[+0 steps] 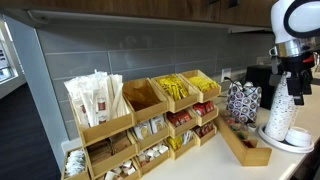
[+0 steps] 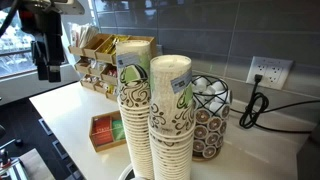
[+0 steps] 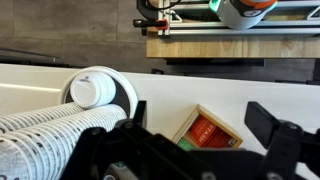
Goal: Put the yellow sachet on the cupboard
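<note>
Two tall stacks of patterned paper cups fill the foreground at centre frame in an exterior view. Just behind them at lower left, a small wooden tray of red packets sits on the pale cupboard top. To the right of the cups stands a wire pod holder. Further back, at upper left, the gripper hangs in the air. Near it, a wooden organiser stands against the grey tiled wall.

The wrist view looks down between the gripper's jaws, which stand wide apart. The tray shows below the gap and a cup stack lies at lower left.

In an exterior view, the yellow sachets lie bunched in the organiser's top-row bins, just right of centre. They are well apart from the gripper, which hangs above the cups at the far right of the frame.
</note>
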Controlling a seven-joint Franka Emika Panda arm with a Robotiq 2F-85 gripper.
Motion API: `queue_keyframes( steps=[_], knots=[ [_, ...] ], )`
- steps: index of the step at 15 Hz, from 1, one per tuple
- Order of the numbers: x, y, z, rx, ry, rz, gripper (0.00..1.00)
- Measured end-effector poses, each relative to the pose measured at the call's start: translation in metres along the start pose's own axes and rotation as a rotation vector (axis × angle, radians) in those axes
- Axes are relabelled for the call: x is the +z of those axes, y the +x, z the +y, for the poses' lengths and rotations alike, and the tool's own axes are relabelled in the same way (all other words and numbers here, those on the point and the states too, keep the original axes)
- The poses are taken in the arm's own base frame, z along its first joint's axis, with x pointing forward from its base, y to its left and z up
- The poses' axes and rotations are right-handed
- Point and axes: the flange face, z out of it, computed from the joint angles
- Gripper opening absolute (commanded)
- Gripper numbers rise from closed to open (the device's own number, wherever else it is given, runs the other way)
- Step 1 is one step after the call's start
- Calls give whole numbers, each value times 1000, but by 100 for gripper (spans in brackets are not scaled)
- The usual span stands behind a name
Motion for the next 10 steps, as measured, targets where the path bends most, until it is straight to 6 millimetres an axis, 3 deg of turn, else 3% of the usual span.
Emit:
queue_keyframes(
  steps=[7,10],
  knots=[
    [0,0,0,-1,1,1,100],
    [-11,13,-20,-68,4,85,100]
  ],
)
